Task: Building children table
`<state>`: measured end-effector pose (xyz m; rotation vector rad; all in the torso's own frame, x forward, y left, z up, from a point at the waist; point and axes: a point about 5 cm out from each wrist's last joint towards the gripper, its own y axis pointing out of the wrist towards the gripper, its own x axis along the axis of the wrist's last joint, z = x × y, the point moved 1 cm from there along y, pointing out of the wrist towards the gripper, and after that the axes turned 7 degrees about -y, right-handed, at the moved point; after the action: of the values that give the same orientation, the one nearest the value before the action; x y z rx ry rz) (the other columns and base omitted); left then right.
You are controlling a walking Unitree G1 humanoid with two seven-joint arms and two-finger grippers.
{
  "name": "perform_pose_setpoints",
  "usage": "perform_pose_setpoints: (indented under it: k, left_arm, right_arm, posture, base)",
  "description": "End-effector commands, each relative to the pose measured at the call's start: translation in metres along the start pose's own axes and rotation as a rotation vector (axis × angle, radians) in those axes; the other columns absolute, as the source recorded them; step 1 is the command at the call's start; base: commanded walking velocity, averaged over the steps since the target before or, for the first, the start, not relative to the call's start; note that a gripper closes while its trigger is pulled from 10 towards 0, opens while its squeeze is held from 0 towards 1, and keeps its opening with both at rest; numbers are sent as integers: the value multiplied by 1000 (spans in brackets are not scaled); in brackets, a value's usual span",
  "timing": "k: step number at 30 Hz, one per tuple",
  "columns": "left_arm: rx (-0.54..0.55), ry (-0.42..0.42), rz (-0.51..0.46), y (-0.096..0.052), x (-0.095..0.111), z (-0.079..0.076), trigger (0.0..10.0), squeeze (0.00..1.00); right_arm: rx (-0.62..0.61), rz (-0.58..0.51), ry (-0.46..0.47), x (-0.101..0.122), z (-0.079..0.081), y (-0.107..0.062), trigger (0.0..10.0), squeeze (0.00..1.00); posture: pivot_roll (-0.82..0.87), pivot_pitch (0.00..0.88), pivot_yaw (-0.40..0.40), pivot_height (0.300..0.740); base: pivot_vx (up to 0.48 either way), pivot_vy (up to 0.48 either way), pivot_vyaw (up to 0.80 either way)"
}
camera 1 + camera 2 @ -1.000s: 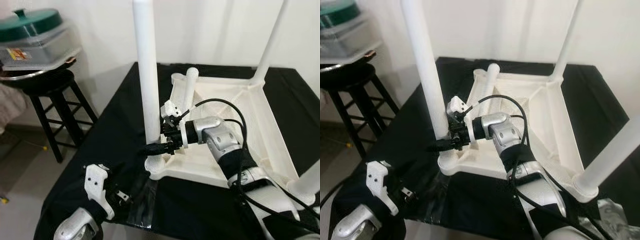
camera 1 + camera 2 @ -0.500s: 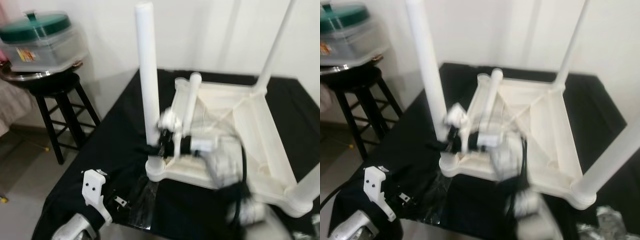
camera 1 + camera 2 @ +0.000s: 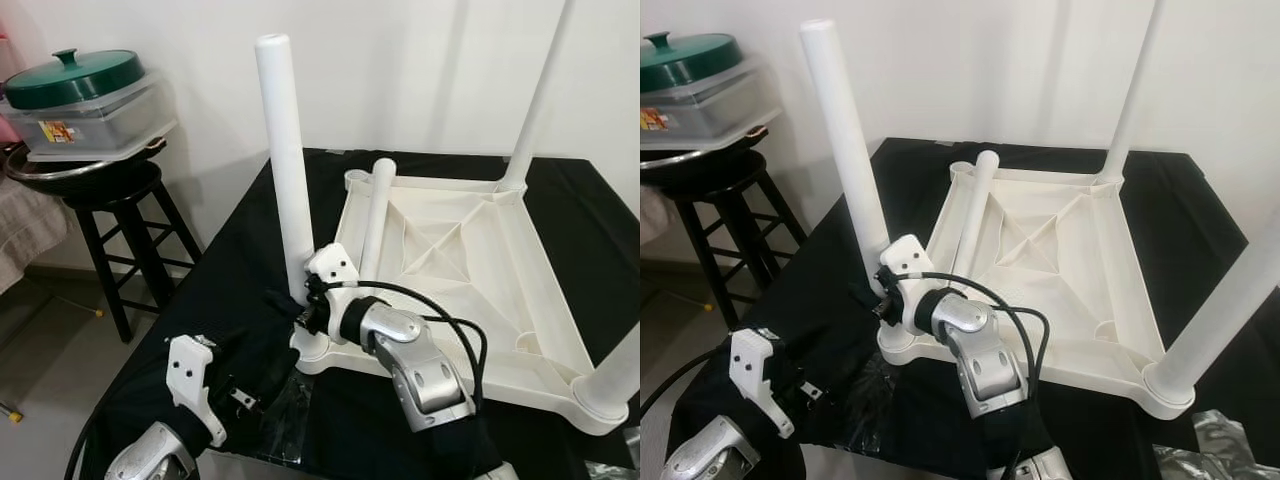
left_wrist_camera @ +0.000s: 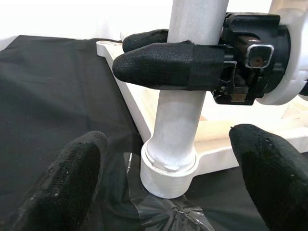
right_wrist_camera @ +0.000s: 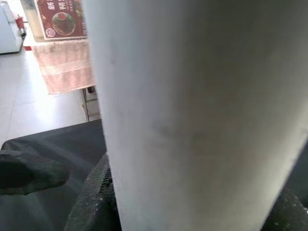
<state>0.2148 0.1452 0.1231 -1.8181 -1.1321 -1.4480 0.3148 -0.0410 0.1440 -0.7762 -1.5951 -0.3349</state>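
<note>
Four views, taken in turn.

Left eye view, children's table: white plastic table (image 3: 470,260) lies upside down on the black-covered tabletop (image 3: 220,270), centre-right of the frame.
Left eye view, legs: one leg (image 3: 283,170) stands upright in the near left corner socket; another leg (image 3: 375,225) lies loose across the underside, just right of it.
Left eye view, right claw: right claw (image 3: 300,305) sits at the foot of the upright leg, centre of the frame.
Left eye view, left claw: left claw (image 3: 240,395) hangs low at lower left, near the tabletop edge.
Left eye view, surroundings: black stool (image 3: 120,230) at upper left carries a clear container with a green lid (image 3: 75,95).

Right eye view: same layout; clear plastic wrap (image 3: 875,395) lies under the near corner.

Left wrist view, right claw: clamped around the leg, one finger on each side, just above the socket collar (image 4: 168,166).
Left wrist view, left claw: fingers (image 4: 62,183) spread wide, holding nothing, apart from the socket.

Right wrist view: leg surface close up, held between the fingers.

Handling, judged: leg looks light, stiff and smooth, so likely slippery; gripping low near the socket gives the surest seating push.
</note>
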Motion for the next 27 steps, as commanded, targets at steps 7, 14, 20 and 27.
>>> perform_pose_setpoints:
  k: [7,14,20,27]
  left_arm:
    - [80,-5,2,-5,4,11,10000,0]
    - [225,50,-37,-10,18,20,10000,0]
    - [307,36,-112,-12,36,22,10000,0]
    - [322,-7,-59,-15,20,11,10000,0]
  right_arm:
    - [-49,39,114,-25,4,-19,10000,1000]
    - [51,-16,61,-27,7,-42,10000,1000]
    - [221,-73,54,-31,20,-60,10000,1000]
    - [253,-107,69,-33,21,-67,10000,0]
  posture:
    - [-22,47,32,740]
    - [-46,54,40,740]
    - [-49,61,45,740]
    - [-49,65,39,740]
  base:
    - [0,0,0]
    - [0,0,0]
    - [0,0,0]
    - [0,0,0]
